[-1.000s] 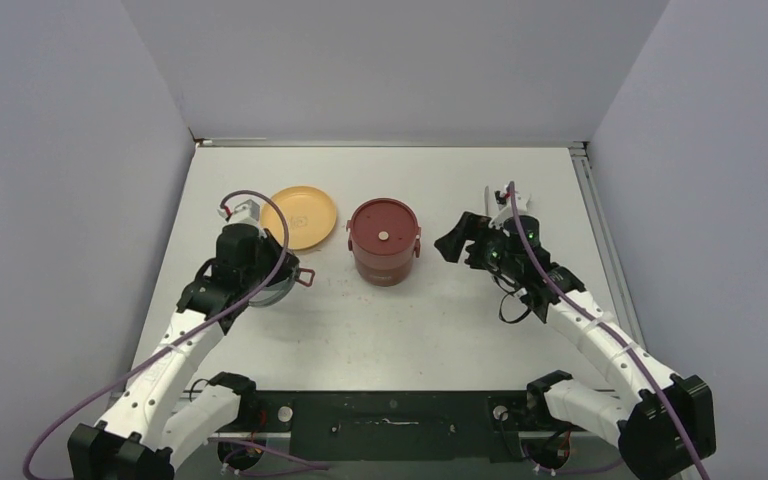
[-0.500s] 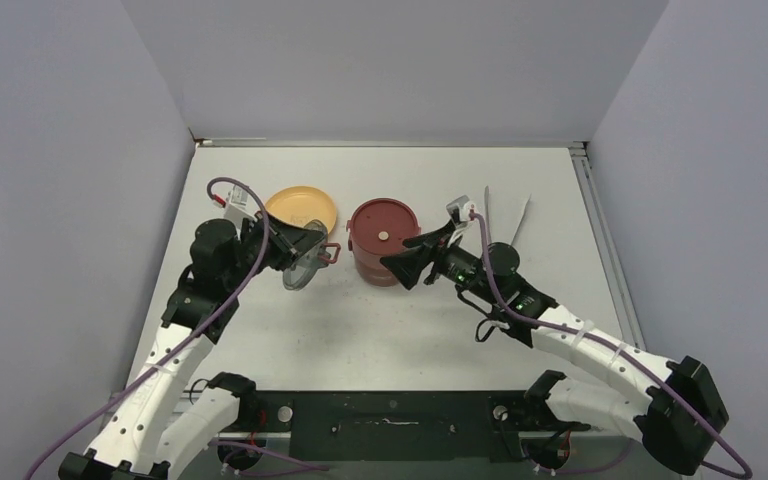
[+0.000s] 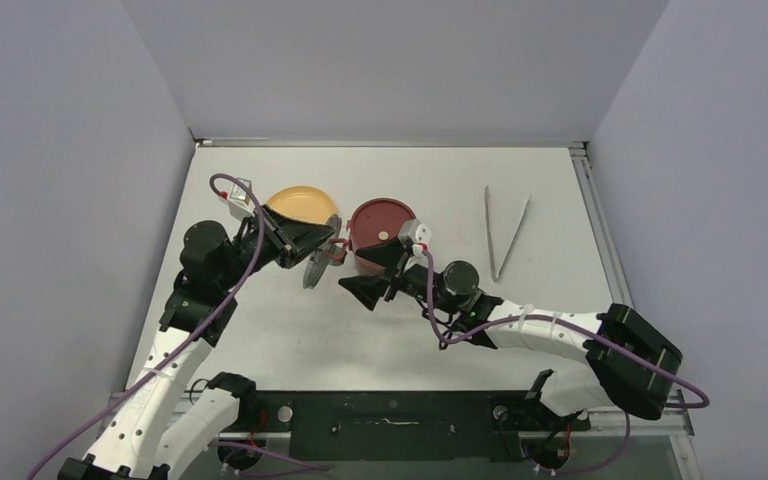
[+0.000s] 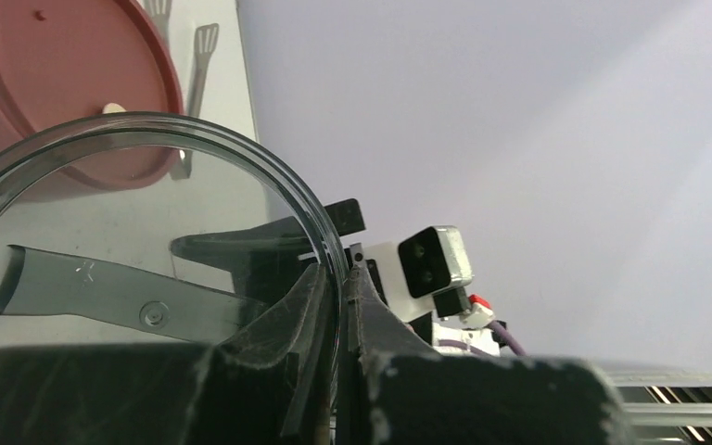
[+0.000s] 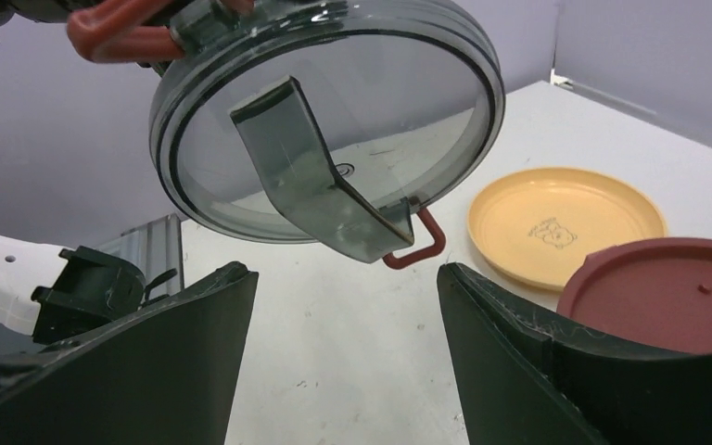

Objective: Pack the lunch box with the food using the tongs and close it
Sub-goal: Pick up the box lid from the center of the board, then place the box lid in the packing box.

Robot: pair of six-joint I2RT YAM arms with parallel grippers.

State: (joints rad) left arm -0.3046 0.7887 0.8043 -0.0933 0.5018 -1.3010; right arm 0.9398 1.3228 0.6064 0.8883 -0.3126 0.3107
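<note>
Fingers on the left arm, seen from above: the left fingers (image 3: 300, 238) pinch the grey lid (image 3: 316, 268) by its rim. The lid is now lifted off the bench (image 3: 360, 345) and tipped on edge just past their tips. The right fingers (image 3: 365, 290) have swung across from the tongs (image 3: 489, 230), which lie well behind them, and stand spread wide facing the lid. The maroon lunch box (image 3: 380, 218) sits just beside them.

From the left wrist, the left fingers (image 4: 380, 334) are clamped on the lid's (image 4: 148, 213) edge, with the lunch box (image 4: 65, 74) beyond it.

From the right wrist, the right fingers (image 5: 176, 371) gape with nothing between them. The lid (image 5: 334, 102) hangs ahead and above them, untouched. A yellow plate (image 5: 565, 218) and the lunch box (image 5: 667, 287) lie past the right-hand finger. A small pale piece of food shows in the lunch box, so packing looks done. This reads as a handover of the lid for closing.
</note>
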